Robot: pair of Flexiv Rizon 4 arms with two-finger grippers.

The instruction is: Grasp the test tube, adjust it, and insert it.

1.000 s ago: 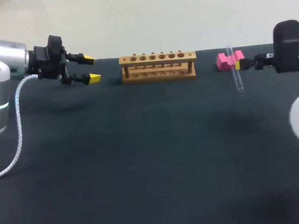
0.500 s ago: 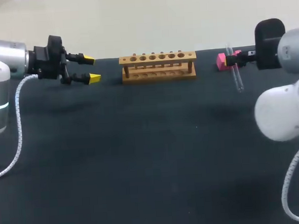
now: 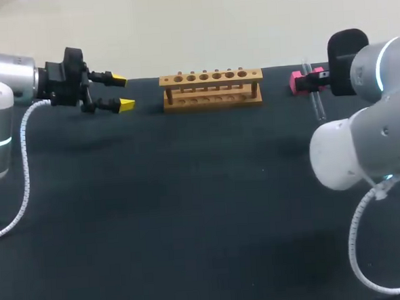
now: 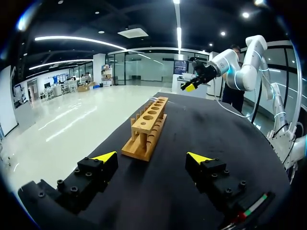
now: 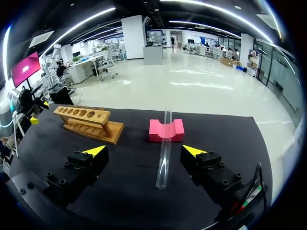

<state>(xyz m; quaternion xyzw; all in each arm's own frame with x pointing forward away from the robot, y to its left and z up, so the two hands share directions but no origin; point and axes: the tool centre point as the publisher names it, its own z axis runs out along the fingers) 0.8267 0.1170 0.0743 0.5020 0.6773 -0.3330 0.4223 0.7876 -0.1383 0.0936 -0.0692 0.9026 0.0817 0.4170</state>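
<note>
A clear glass test tube (image 5: 164, 148) lies slanted, its far end in the groove of a pink block (image 5: 166, 130) and its near end on the black table. My right gripper (image 5: 145, 151) stands open just short of it, and the tube's near end sits ahead of the gap, closer to one finger. In the head view the tube (image 3: 317, 105) and pink block (image 3: 296, 81) are at the back right, where my right gripper (image 3: 312, 80) partly covers them. The wooden rack (image 3: 211, 88) stands at back centre. My left gripper (image 3: 120, 92) hovers open left of the rack (image 4: 147, 127), holding nothing.
The rack's holes (image 5: 82, 113) all look unfilled. The black table (image 3: 190, 212) stretches wide in front of the rack. My right arm's white elbow (image 3: 349, 151) bulges over the table's right side. A white cable (image 3: 21, 174) hangs from my left arm.
My right arm has swung in from the right edge, its elbow now over the table, and its gripper has shifted left over part of the tube. The left arm and the tube have not moved.
</note>
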